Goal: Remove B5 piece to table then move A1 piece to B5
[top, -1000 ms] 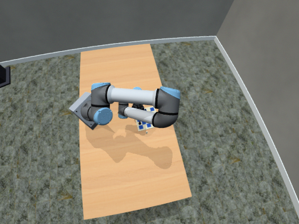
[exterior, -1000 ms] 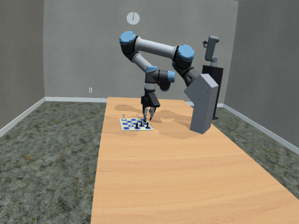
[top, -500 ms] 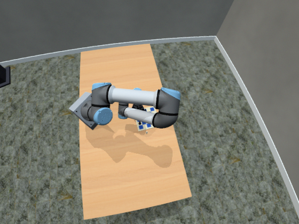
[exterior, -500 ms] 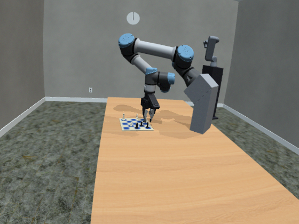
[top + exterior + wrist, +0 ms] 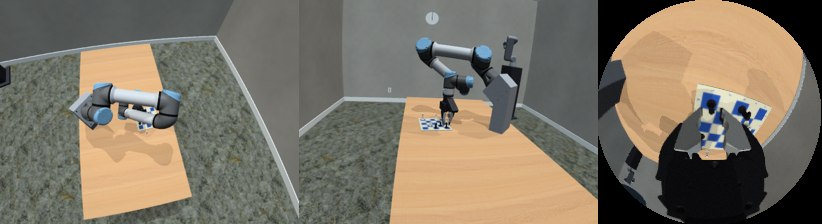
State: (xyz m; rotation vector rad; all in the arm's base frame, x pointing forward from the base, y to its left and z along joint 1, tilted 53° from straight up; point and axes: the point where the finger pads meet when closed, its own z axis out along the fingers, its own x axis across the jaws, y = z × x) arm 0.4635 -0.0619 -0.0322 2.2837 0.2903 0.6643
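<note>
Locating the task pieces by square is limited: the edge characters are too small to read, so A1 and B5 cannot be told. A white piece is seen upright on the table, off the board, at 12 o'clock of it in the exterior view. In that view a second white piece is noted upright on the board toward 10 o'clock, and black pieces are seen from 6 round to 4 o'clock; one dark piece is upright near the 6 o'clock edge. The gripper is pointed down over the board's 3 o'clock side, its fingers parted with nothing clamped. Contact with neighbouring pieces cannot be judged. The arm is mounted on a grey pedestal, well apart at 3 o'clock.
</note>
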